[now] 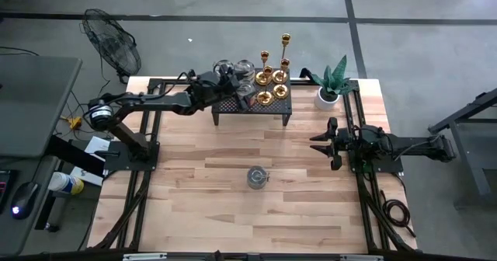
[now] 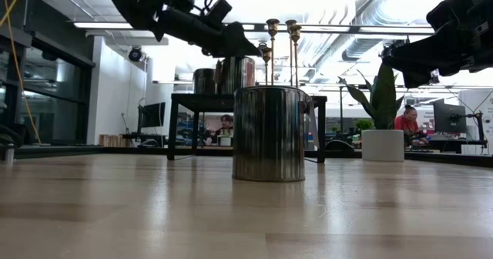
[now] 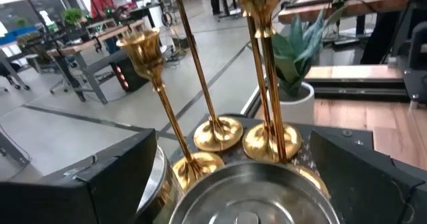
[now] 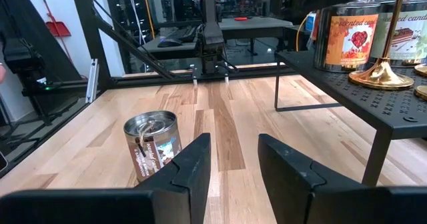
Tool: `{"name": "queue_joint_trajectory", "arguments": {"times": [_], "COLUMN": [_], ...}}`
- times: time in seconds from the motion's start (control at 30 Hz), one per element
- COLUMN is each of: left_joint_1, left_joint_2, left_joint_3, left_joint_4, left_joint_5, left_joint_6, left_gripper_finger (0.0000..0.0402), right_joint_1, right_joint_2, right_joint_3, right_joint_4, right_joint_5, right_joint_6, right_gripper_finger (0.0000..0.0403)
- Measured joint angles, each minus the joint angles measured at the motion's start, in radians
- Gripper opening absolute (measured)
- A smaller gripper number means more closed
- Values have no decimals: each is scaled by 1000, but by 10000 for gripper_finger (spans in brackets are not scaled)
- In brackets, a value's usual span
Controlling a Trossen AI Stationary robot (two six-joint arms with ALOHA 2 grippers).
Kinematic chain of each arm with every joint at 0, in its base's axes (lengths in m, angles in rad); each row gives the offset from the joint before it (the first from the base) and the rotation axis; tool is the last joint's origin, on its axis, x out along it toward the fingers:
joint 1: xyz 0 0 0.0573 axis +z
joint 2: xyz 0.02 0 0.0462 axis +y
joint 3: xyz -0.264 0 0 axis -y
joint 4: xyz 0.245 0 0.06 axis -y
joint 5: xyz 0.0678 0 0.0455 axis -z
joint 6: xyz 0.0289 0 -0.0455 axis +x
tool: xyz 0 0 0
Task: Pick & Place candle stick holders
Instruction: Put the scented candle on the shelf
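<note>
Four gold candle stick holders (image 1: 273, 71) stand clustered on the black perforated shelf (image 1: 252, 106) at the far side of the counter (image 1: 233, 191), slender stems rising from round flared bases, just beside the potted plant (image 1: 332, 84). The left gripper (image 1: 241, 90) is over that shelf, fingers (image 3: 100, 184) spread wide around a shiny tin (image 3: 247, 197), with the brass stems right in front of it; whether the fingers touch the tin, I cannot tell. The right gripper (image 1: 320, 143) hangs out over the right side of the counter, well apart from the shelf, fingers (image 4: 190, 167) partly apart and holding nothing. A lone silver tin (image 1: 257, 176) sits mid-counter, upright, near no gripper
</note>
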Motion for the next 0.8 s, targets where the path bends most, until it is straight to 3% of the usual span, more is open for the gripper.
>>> {"name": "queue_joint_trajectory", "arguments": {"times": [0.43,0.8], "left_joint_1": [0,-28], "left_joint_2": [-64,-197], "left_joint_3": [-1,-1], "left_joint_4": [-24,-199], "left_joint_5": [-1,-1], "left_joint_6": [3,5], "left_gripper_finger": [386,386], "right_joint_1": [0,0], "right_joint_2": [0,0], "right_joint_3": [0,0], "right_joint_4": [0,0], "right_joint_5": [0,0], "right_joint_6": [0,0], "right_gripper_finger": [117,117]}}
